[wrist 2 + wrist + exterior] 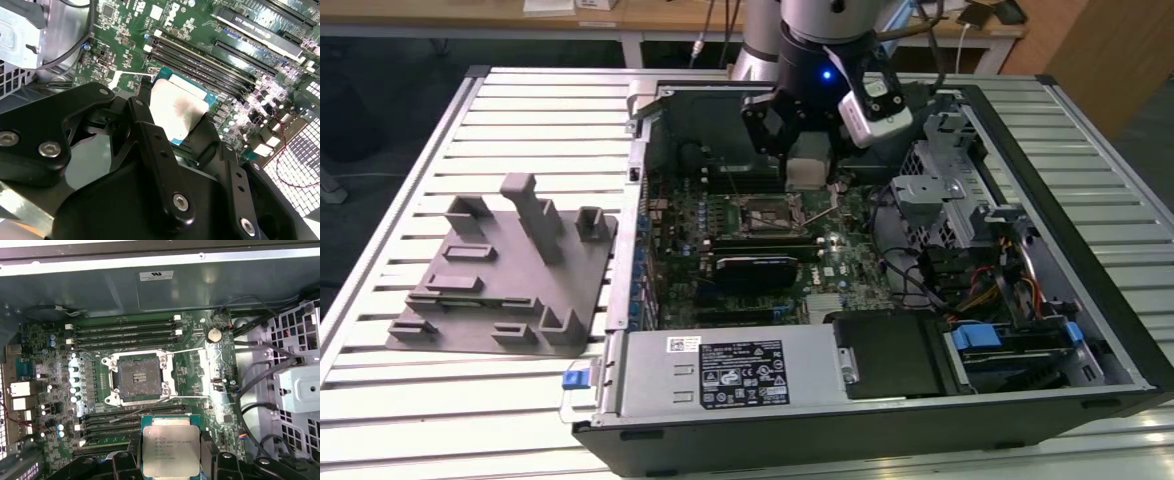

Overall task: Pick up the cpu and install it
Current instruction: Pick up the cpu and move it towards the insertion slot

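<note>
Where the black two-fingered gripper (171, 465) closes from two sides, it clamps the cpu (171, 445), a small flat square chip with a shiny silver metal lid and a thin green edge. Its fingers (142, 107) bear on opposite edges in both wrist views. The chip is held above the board, near the square silver-framed socket (139, 377), which lies open and unfilled in the green motherboard (200, 390). Beyond the socket run long black memory slots (125, 327), then the grey sheet-metal case wall (210, 295). By judgement the chip is light and stiff, its polished lid slippery and its underside contacts fragile. An edge hold, as here, keeps pressure off both faces. In the exterior view the gripper (809, 165) hangs inside the open black computer case (854, 445).
</note>
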`<state>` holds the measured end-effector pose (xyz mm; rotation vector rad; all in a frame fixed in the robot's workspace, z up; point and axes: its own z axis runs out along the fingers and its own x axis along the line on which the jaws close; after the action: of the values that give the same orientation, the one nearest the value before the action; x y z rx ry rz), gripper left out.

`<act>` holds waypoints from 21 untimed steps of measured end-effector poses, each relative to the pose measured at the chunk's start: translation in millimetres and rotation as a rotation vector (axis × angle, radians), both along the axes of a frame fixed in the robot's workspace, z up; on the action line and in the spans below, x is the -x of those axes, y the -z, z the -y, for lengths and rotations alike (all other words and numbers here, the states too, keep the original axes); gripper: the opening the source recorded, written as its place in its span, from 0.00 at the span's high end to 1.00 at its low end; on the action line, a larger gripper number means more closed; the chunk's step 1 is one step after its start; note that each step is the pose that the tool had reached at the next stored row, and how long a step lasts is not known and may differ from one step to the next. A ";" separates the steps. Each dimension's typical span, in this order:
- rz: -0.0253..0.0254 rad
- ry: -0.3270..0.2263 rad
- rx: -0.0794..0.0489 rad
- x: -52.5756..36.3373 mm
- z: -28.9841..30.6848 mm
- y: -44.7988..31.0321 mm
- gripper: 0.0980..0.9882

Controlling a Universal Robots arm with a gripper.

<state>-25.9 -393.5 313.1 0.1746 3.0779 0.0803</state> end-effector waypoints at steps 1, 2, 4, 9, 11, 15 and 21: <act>-0.0020 0.000 0.000 0.0 -0.7 1.3 0.50; -0.0037 0.000 0.000 0.1 -1.3 2.7 0.50; -0.0054 0.000 0.000 0.0 -2.0 6.0 0.50; -0.0057 0.000 0.000 0.1 -2.1 13.7 0.50; -0.0056 0.000 -0.001 0.1 -2.2 16.7 0.50; -0.0056 0.000 -0.001 0.4 -2.2 23.4 0.50; -0.0023 -0.004 -0.003 3.9 -2.4 29.1 0.50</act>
<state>-29.8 -391.1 284.0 0.1690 3.0807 0.0845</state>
